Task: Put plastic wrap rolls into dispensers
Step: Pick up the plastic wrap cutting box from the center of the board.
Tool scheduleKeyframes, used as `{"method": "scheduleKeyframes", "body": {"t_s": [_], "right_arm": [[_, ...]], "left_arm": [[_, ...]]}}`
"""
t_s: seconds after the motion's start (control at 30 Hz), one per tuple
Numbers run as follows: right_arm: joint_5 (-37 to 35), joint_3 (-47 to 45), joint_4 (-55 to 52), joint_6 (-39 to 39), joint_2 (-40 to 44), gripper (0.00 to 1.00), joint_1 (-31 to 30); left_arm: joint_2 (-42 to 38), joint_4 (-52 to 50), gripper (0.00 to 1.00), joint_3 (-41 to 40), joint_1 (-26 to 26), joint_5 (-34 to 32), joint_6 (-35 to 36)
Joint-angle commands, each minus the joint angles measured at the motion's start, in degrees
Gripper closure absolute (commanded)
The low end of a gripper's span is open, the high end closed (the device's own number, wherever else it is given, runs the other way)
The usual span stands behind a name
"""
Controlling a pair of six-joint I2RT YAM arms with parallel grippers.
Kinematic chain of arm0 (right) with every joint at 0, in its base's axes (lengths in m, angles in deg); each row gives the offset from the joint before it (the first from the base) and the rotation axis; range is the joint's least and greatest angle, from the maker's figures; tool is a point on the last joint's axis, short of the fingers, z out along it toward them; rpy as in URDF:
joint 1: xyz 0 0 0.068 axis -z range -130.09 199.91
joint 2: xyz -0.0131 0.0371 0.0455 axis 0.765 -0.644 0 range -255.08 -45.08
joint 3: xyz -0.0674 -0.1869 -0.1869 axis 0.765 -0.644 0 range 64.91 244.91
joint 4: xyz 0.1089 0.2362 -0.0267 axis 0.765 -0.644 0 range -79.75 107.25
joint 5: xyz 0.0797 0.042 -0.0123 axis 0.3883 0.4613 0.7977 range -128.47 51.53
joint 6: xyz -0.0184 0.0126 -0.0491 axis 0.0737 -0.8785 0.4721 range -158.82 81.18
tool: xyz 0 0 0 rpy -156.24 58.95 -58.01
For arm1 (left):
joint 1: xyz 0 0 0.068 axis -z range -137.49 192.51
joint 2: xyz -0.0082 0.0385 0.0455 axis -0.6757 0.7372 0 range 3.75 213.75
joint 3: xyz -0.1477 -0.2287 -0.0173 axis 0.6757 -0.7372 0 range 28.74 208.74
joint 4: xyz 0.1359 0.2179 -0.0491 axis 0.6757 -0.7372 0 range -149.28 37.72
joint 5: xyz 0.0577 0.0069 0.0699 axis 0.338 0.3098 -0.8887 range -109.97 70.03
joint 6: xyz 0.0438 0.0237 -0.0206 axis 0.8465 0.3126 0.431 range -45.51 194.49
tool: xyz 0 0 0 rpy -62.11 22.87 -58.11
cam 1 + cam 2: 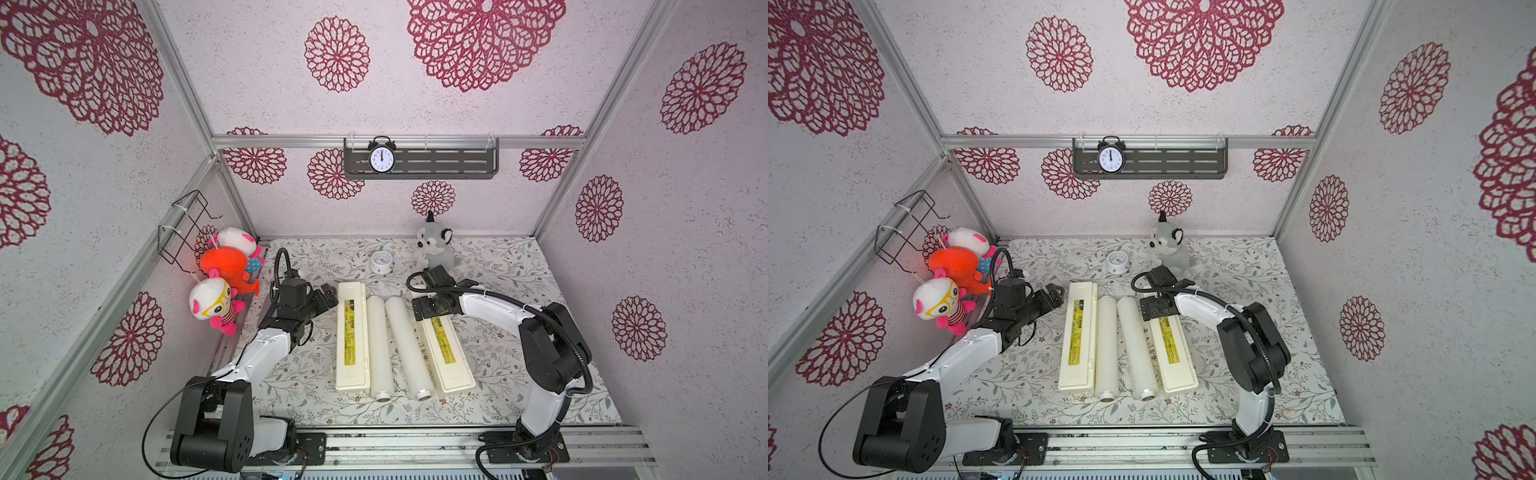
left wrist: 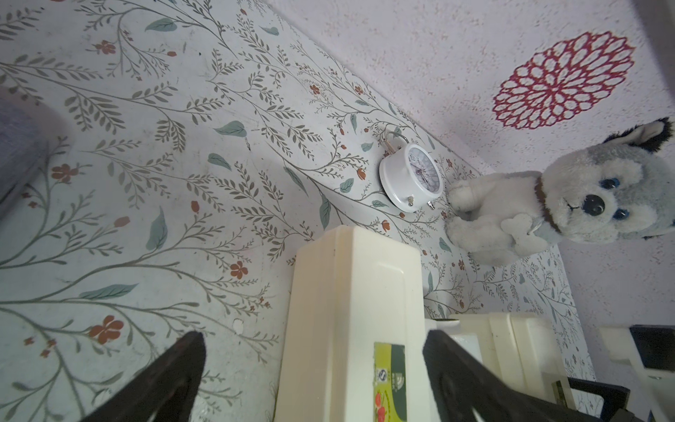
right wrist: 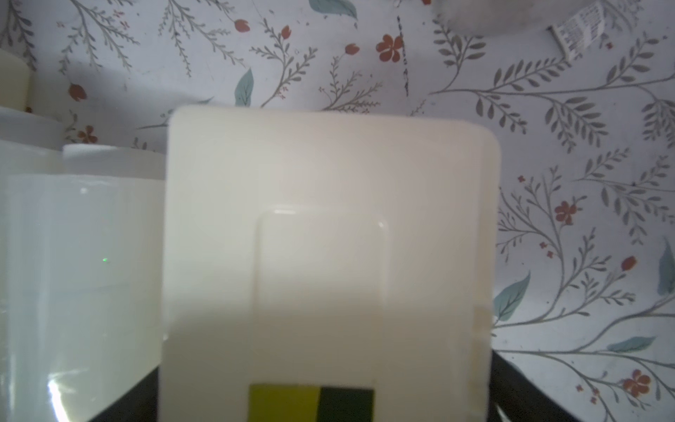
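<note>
Two cream dispensers lie lengthwise with lids down: the left dispenser (image 1: 352, 336) (image 1: 1077, 336) (image 2: 354, 310) and the right dispenser (image 1: 446, 353) (image 1: 1173, 353) (image 3: 328, 237). Between them lie the two white plastic wrap rolls, the left roll (image 1: 380, 345) (image 1: 1106, 347) and the right roll (image 1: 407, 349) (image 1: 1136, 347) (image 3: 73, 274). My left gripper (image 1: 328, 295) (image 1: 1052, 297) (image 2: 314, 350) is open, just left of the left dispenser's far end. My right gripper (image 1: 424, 309) (image 1: 1152, 307) (image 3: 325, 383) is open, low over the right dispenser's far end, one finger on each side.
A small white clock (image 1: 381, 262) (image 2: 411, 181) and a grey plush dog (image 1: 436, 249) (image 2: 566, 197) sit behind the dispensers. Plush toys (image 1: 224, 282) and a wire basket (image 1: 187, 224) hang on the left wall. A black alarm clock (image 1: 381, 156) stands on the back shelf.
</note>
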Motion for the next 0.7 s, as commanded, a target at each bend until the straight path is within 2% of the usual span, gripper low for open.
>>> {"method": "scheduleKeyframes", "body": {"t_s": [0.0,0.07,0.2,0.4,0.53,0.67], "right_arm": [[-2.2,-0.6,-5.3,-0.3,-1.2,0.03,0.5],[-0.3,-0.9,-5.0,0.1,-0.5,0.07,1.1],[7.5,-3.5,-2.2,0.3,3.8,0.2,4.2],[20.4,-8.5,2.1,1.9,11.5,0.19,11.6],[32.8,-13.0,7.3,0.8,16.9,0.2,18.9],[46.5,-17.5,15.0,-3.2,21.6,0.2,24.9]], "left_arm": [[-0.7,1.2,0.02,1.0,0.3,0.9,-0.9],[-1.0,1.2,0.02,1.0,0.3,1.5,-0.9],[-1.6,1.5,0.02,1.5,0.8,4.1,-0.8],[0.7,-0.1,0.02,6.0,3.5,6.7,0.3],[5.8,3.3,0.02,10.4,6.8,14.9,-0.3],[12.5,5.3,0.02,18.1,11.4,21.9,-0.9]]}}
